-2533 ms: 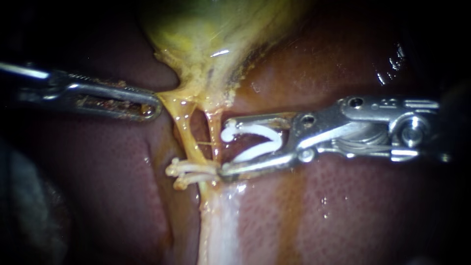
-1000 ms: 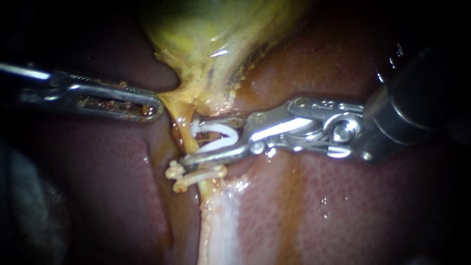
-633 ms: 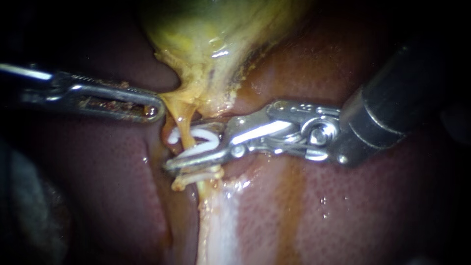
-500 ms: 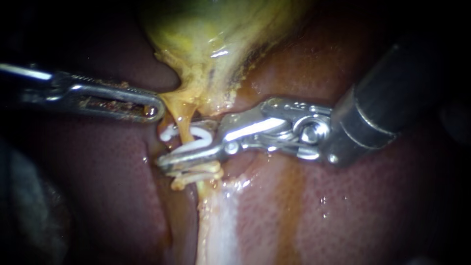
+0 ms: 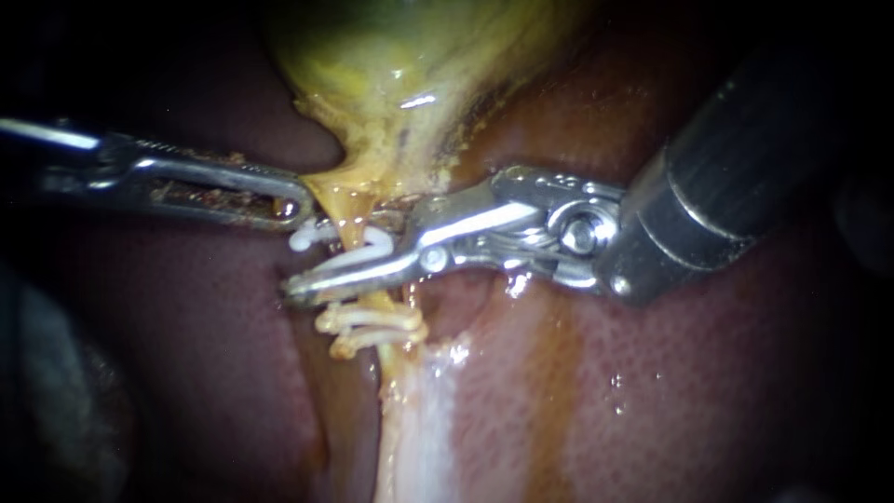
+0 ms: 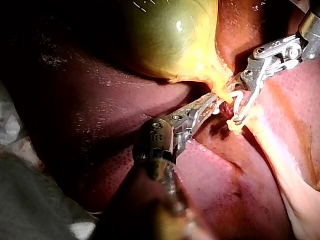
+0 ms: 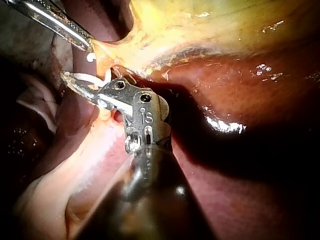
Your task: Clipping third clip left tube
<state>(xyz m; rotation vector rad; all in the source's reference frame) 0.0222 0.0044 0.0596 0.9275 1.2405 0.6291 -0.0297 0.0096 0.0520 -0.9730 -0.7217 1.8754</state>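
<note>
The left tube (image 5: 352,222) runs down from the yellow-green gallbladder (image 5: 400,74) to two white clips (image 5: 368,324) closed across it. Above those, my right instrument (image 5: 296,264), coming in from the upper right, holds a still-open white clip (image 5: 371,250) that straddles the left tube, with a clear gap between its jaws. Its lower jaw passes in front of the tube and the clip's end (image 5: 300,237) shows beyond it. My left instrument (image 5: 284,207) is shut on the yellow tissue at the gallbladder's neck. The clip (image 7: 92,79) and jaws also show in the right wrist view.
Red-brown liver (image 5: 652,391) lies all around, with a pale band (image 5: 419,428) running down from the clipped tubes. The right tube is mostly hidden behind my right instrument's jaws. In the left wrist view the gallbladder (image 6: 165,35) bulges ahead of my left instrument (image 6: 207,105).
My right instrument has moved left with the white clip, from beside the tubes to across the left tube, and its jaws have narrowed. My left instrument has kept its hold.
</note>
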